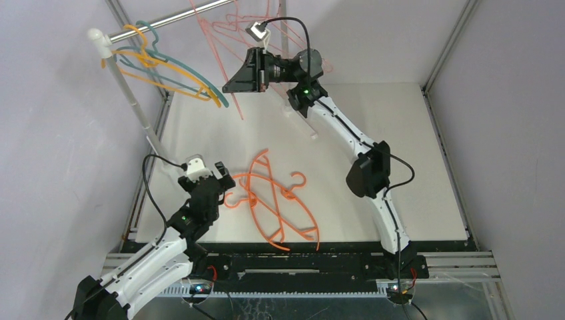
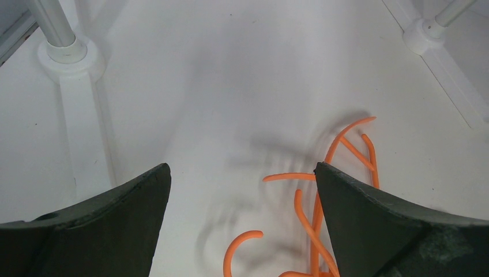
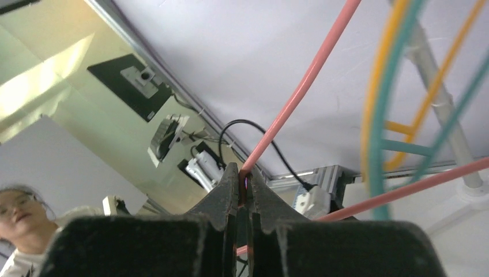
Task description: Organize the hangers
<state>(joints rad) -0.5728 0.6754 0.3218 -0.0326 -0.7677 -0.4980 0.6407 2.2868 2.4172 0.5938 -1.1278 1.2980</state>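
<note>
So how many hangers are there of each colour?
Orange hangers, tangled on the table: 2
Pink hangers, one pinched in the right claw: about 2
Yellow-orange hanger: 1
Teal hanger: 1
Total: about 6

No legible text, no labels (any view)

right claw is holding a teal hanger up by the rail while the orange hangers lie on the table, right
Not quite. The right claw is shut on a pink hanger, not a teal one; the right wrist view shows it. It is up by the rail, and the orange hangers lie on the table.
</note>
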